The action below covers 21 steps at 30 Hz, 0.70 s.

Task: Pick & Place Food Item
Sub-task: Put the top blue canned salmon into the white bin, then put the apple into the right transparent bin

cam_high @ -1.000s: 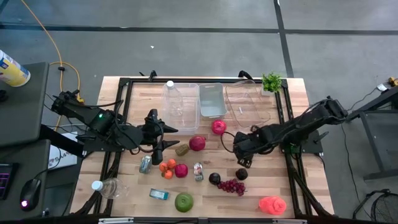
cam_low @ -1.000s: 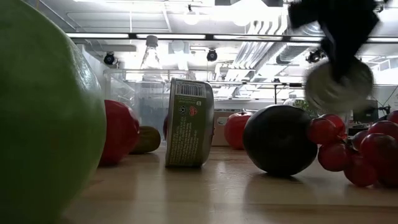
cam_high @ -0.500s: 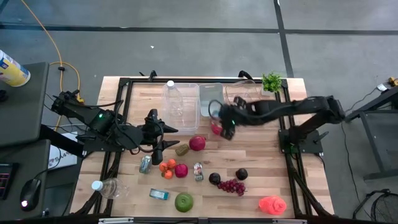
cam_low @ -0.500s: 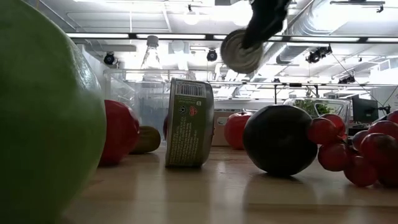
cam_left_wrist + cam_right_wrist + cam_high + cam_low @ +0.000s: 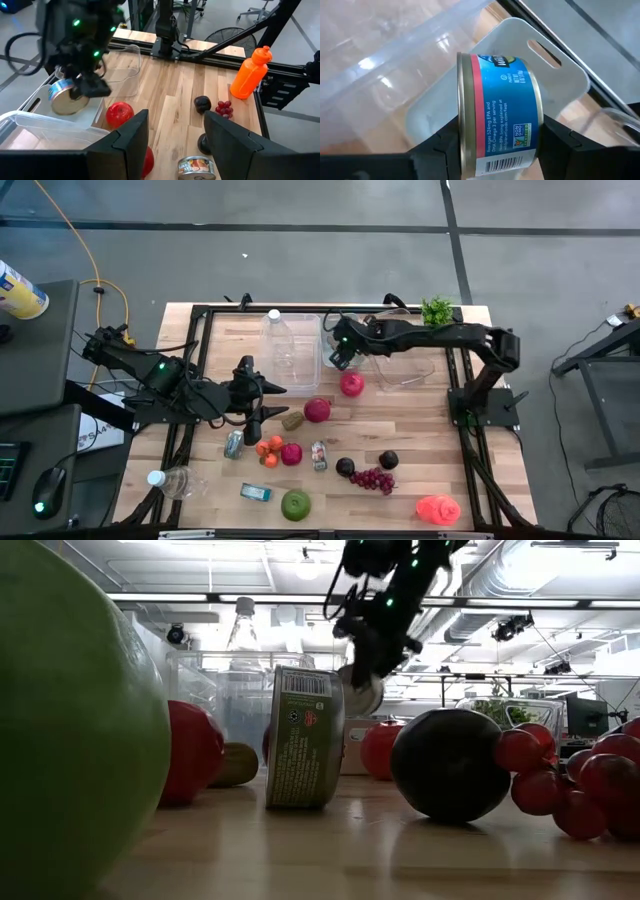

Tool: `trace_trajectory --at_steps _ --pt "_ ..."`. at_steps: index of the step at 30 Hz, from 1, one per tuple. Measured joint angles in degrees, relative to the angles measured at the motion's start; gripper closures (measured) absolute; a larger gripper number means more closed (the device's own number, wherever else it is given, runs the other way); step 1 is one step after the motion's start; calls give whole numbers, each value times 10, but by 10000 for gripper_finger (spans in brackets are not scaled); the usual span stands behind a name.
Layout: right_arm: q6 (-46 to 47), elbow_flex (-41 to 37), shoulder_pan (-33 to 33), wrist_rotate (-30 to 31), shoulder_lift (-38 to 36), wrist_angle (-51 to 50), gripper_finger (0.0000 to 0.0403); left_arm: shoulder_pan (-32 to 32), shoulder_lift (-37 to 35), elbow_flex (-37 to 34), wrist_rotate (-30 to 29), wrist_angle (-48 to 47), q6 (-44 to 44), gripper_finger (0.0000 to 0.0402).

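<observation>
Wooden table point(image 5: 440, 470) seen from above w/ two dark robot arms; right gripper point(image 5: 343, 348) is stretched across to the far middle of the table, clamped on a small can point(image 5: 497, 127) w/ blue label and red band; fingers point(image 5: 445, 150) press on both sides of the can, which lies on its side in the grip, held in the air; below it sits a grey tray point(image 5: 555, 80) w/ a slot handle, between a tall clear tub point(image 5: 292, 340) and a shallow clear bin point(image 5: 405, 345); in the left wrist view the can point(image 5: 64, 96) hangs over the tray's edge, metal end facing the camera; in the low view the can shows partly hidden behind another tin.

Left gripper point(image 5: 262, 402) waits over the table's left-middle part, fingers point(image 5: 132, 135) parted w/ nothing between them.

Spread on the table nearer the front: red apple point(image 5: 317, 410), second red fruit point(image 5: 352, 384), kiwi point(image 5: 292, 421), oranges point(image 5: 268, 448), two dark plums point(image 5: 389, 460), bunch of red grapes point(image 5: 373, 478), green apple point(image 5: 295, 504), flat tin point(image 5: 256, 492) standing on edge, orange bottle point(image 5: 438, 508) standing at the front right; a small green plant point(image 5: 437, 311) sits at the far right corner.
</observation>
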Motion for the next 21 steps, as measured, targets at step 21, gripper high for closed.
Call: trace_trajectory --at_steps 21 --pt "86 0 -40 -16 38 23 111 0 0 0 25 0 0 219"
